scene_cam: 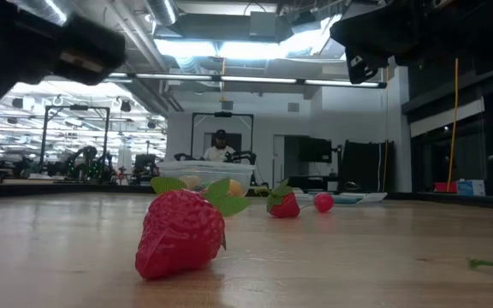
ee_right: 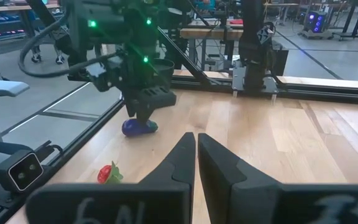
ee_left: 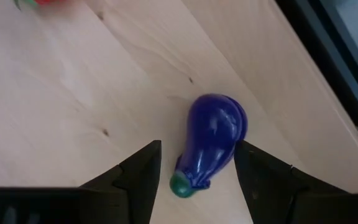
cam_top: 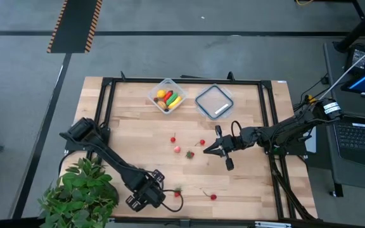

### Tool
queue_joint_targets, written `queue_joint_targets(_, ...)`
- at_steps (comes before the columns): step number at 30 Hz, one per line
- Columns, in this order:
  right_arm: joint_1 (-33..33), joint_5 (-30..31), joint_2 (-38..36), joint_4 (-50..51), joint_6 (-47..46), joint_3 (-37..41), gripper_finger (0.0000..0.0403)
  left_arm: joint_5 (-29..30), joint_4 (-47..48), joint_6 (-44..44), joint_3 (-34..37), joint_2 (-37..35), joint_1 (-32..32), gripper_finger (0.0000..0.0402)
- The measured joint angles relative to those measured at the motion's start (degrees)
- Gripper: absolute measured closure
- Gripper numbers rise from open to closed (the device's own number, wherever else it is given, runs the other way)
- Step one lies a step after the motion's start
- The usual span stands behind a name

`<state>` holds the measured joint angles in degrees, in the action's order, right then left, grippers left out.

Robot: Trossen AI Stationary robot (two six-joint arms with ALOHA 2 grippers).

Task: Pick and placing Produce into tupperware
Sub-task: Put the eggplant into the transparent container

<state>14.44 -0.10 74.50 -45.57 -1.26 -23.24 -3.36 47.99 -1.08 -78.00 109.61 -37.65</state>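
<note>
One lid [cam_top: 215,102], white label, text unreadable

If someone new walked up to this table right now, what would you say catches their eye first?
Probably the left end effector at the table's near edge, open around a small purple eggplant lying on the wood. Next, the clear tub at the far side already holding colourful produce, with red strawberries scattered mid-table. The right end effector hovers shut near them.

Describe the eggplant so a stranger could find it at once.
Start at the potted plant by the table's near left corner; the left gripper hangs just beside it, open. The eggplant lies on the wood between its fingers, near the table edge. It is the only glossy purple piece, with a green stem cap; its neighbours are red.
</note>
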Motion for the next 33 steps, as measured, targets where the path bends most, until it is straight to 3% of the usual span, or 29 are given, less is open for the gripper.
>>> queue_joint_targets(9, 0.0, 0.0, 0.0, 0.0, 0.0, 0.0, 0.038, -3.6, -0.2, 0.1, 0.0, 3.7, -0.6, 0.0205)
queue_joint_targets(28, 0.0, 0.0, 0.0, 0.0, -0.1, 0.0, 0.038, -2.4, -4.5, 4.5, 2.4, 4.6, -1.2, 0.0206)
queue_joint_targets(33, 0.0, 0.0, 0.0, 0.0, -0.1, 0.0, 0.038, -2.2, -4.6, 5.3, 2.6, 4.6, -1.2, 0.0234)
